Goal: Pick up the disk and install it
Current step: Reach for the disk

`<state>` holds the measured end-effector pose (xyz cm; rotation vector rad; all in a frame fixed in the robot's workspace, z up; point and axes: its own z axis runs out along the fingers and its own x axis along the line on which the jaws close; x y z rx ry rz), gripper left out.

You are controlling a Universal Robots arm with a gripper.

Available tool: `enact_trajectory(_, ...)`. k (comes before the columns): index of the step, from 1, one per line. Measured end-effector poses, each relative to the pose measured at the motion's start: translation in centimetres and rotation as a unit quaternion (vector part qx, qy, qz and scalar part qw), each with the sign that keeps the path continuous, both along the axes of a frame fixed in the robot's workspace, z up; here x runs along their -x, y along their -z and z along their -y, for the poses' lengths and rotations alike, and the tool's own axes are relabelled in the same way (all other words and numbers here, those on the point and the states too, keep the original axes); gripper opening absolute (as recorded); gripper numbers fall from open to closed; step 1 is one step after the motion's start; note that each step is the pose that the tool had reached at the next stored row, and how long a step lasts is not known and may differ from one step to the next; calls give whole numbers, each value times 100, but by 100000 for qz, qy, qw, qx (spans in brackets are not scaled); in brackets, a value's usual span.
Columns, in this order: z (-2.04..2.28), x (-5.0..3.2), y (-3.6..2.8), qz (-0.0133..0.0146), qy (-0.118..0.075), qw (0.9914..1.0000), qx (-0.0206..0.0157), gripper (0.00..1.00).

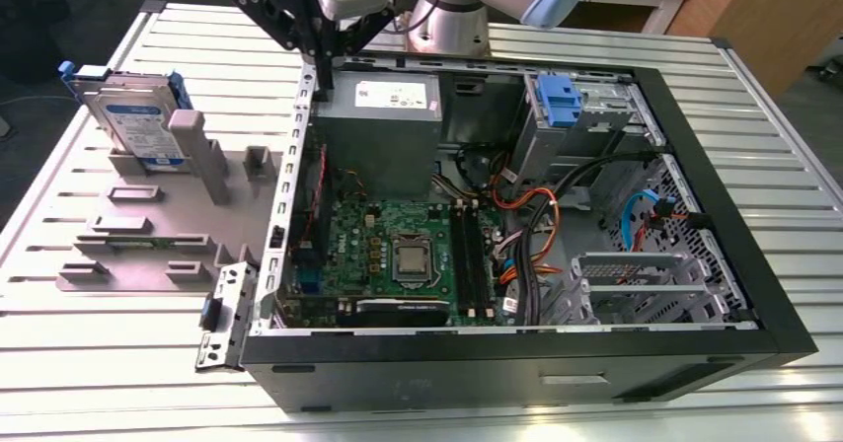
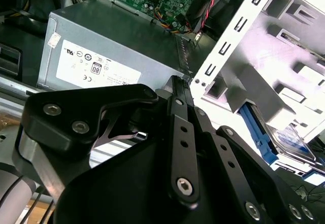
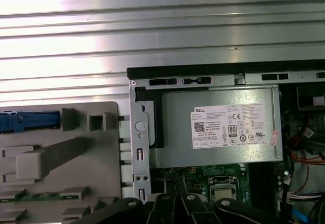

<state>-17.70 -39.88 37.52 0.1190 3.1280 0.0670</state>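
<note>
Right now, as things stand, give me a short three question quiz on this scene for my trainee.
1. True or false: the disk already sits inside the computer case.
2. The gripper hangs nearest which? A the grey metal box; B the disk; C the grey fixture.
3. Fill in: the disk's side rails are ___.
Key: 1 false, it stands on edge in the grey fixture, outside the case. 2 A. 3 blue.

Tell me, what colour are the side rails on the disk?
Blue. The disk shows best in the exterior view.
</note>
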Motion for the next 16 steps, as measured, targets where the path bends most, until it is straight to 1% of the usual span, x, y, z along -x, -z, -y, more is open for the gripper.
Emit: enact_trajectory(16,0,13,33,-169,2,100000,0,11)
